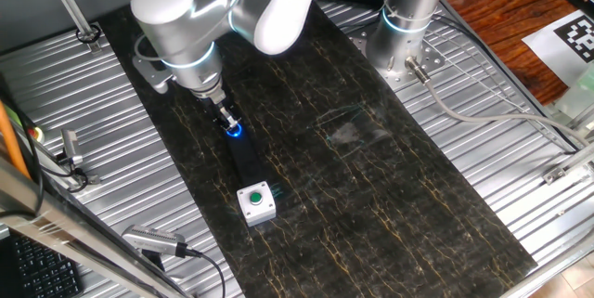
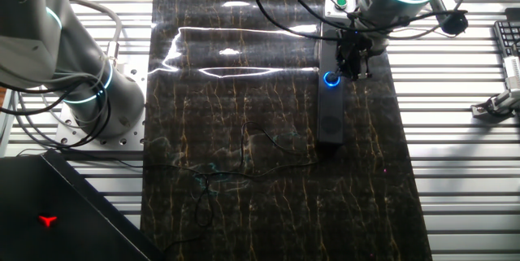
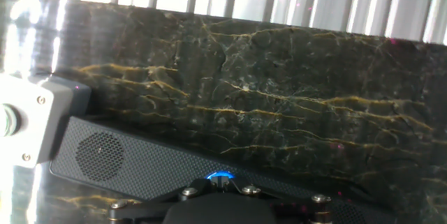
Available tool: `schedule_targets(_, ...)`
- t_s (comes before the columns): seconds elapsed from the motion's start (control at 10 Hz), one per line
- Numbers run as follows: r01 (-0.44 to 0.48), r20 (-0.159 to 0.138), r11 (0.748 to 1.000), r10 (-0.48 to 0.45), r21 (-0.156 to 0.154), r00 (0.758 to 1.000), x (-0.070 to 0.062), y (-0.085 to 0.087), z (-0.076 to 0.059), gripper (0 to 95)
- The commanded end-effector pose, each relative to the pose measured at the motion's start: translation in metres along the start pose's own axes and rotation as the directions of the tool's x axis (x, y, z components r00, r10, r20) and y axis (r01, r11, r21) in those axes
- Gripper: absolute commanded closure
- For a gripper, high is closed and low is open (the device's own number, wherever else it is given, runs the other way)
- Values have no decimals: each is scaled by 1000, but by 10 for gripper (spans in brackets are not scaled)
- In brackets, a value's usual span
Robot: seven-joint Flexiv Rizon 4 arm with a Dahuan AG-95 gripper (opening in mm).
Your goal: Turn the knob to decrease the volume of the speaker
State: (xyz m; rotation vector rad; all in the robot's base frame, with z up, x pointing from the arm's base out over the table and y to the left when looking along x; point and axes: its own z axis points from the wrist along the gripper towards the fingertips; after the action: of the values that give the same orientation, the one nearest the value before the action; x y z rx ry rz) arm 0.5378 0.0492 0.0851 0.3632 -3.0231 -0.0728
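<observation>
The speaker [image 1: 247, 161] is a long flat black bar lying on the dark marbled mat. It also shows in the other fixed view [image 2: 330, 115] and in the hand view [image 3: 140, 165]. Its knob [image 1: 234, 132] glows blue at the bar's middle and also shows in the other fixed view [image 2: 331, 80]. My gripper [image 1: 230, 123] points straight down onto the knob, with its fingers closed above it. In the hand view only a blue arc of the knob [image 3: 221, 177] shows behind the fingers, and the gripper [image 3: 222, 185] hides the rest.
A small white box with a green button [image 1: 256, 200] stands at the speaker's near end, touching it, and shows in the hand view [image 3: 28, 123]. A second arm's base [image 1: 406, 29] stands at the mat's back. Ribbed metal table [image 1: 93, 149] flanks the mat.
</observation>
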Motion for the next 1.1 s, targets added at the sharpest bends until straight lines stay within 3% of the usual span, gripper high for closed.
schedule_targets(0.1,-163,-13,987,163,-2,987,0,0,0,950)
schedule_targets(0.5,-291,-21,957,291,-9,956,0,0,1,950)
schedule_targets(0.8,-297,-21,955,296,-10,955,0,0,1,950)
schedule_targets(0.9,-218,-20,976,218,-11,976,0,0,1,950)
schedule_targets(1.0,-24,-16,1000,24,-10,1000,0,0,1,950)
schedule_targets(1.1,75,-16,997,-76,-15,997,1,1,1,950)
